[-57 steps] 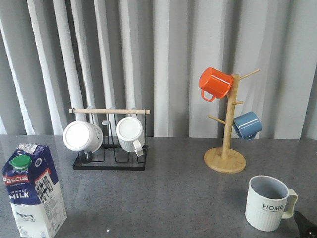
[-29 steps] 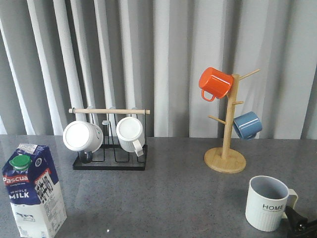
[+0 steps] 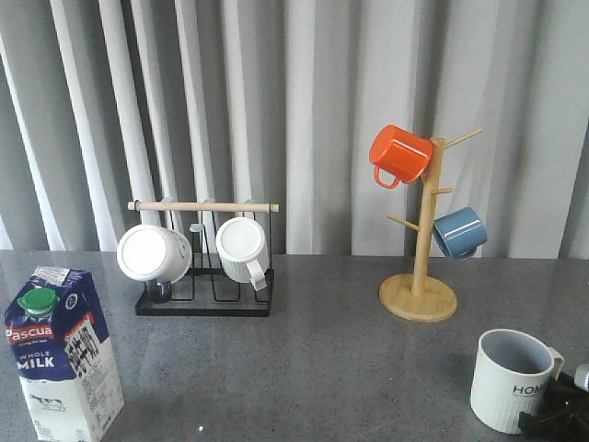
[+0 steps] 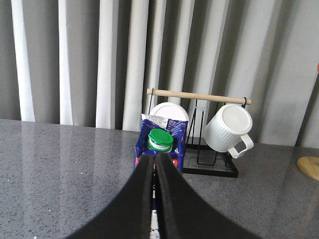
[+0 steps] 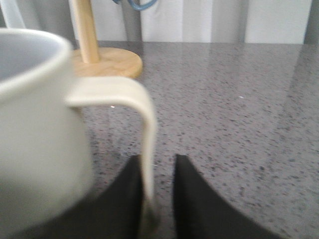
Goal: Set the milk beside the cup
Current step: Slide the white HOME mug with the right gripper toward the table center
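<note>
**Carton far left, mug far right**

On the grey speckled table (image 3: pixel 313 368), the blue-and-white gable-top milk carton (image 3: pixel 63 354) stands front left. Behind it sits the black wire rack (image 3: pixel 204 267) (two white mugs inside). The wooden mug tree (image 3: pixel 419 267) stands back right, the cream ribbed HOME mug (image 3: pixel 511 379) before it.

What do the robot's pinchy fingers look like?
Both grippers are plain black. The left gripper has two long, smooth fingers that curve and narrow toward their tips. The right gripper has two dark, rounded fingers. No cables or markings show.
</note>
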Controlling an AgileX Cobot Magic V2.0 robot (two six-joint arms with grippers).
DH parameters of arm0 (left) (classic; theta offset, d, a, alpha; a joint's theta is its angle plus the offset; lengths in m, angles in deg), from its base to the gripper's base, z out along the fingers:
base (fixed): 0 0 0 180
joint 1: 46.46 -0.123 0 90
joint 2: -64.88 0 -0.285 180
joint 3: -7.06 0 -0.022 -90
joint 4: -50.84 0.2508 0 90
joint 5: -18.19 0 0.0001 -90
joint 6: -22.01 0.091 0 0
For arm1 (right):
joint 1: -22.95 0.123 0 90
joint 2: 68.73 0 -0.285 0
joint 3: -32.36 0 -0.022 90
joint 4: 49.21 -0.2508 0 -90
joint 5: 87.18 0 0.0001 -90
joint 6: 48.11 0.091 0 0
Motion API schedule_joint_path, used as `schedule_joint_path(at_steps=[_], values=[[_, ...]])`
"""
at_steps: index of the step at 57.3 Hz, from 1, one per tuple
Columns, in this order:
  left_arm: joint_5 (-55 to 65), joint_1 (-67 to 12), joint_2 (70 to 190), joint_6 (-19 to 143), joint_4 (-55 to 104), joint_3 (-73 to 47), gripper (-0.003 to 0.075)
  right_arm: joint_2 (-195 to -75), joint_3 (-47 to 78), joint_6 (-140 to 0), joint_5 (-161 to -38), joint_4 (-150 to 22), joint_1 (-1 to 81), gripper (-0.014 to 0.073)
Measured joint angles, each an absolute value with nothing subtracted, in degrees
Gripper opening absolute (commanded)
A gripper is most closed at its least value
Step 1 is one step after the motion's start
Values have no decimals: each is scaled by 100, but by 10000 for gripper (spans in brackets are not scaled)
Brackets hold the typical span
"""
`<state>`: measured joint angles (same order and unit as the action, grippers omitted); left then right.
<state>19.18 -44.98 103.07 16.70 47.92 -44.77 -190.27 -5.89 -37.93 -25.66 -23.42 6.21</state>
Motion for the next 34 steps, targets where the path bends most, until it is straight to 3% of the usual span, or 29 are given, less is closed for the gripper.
schedule_joint_path(at_steps=[18,34], values=[[1918,-4498,10307,1670,4792,-4477,-6,-18635,-589,-3562,-2890,-2683,1602,-4],[1918,-4498,10307,1670,4792,-4477,-6,-18040,-589,-4254,-3607,-4921,3244,-4]])
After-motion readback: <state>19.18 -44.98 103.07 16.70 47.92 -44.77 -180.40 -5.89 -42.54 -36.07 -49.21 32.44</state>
